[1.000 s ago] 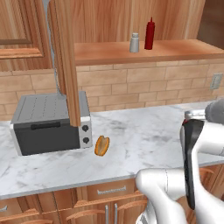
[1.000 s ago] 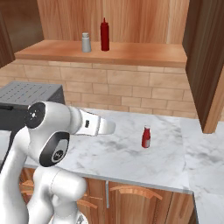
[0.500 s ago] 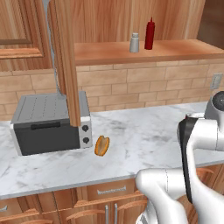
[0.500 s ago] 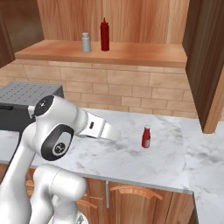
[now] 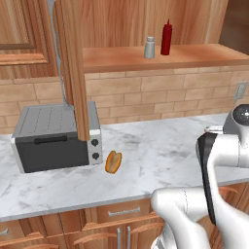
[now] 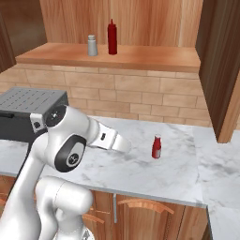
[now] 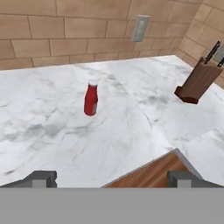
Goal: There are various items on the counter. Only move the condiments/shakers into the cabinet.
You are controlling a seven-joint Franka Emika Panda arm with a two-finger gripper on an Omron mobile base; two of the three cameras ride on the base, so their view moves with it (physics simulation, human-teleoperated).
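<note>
On veined white marble counter (image 7: 52,131), slim red bottle (image 7: 90,99); claw (image 7: 111,178) wide apart, empty.

Grey shaker (image 5: 149,47) and red bottle (image 5: 167,38) stand upper right on the shelf (image 5: 116,57); bun (image 5: 113,162) lies centre frame beside the toaster oven (image 5: 56,139).

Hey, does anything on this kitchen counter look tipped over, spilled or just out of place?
Nothing is spilled or tipped. One red bottle stands upright alone on the counter, while the shaker and the other red bottle stand on the shelf.

The arm has swung further toward the red bottle (image 6: 156,146) on the counter (image 6: 178,173).
</note>
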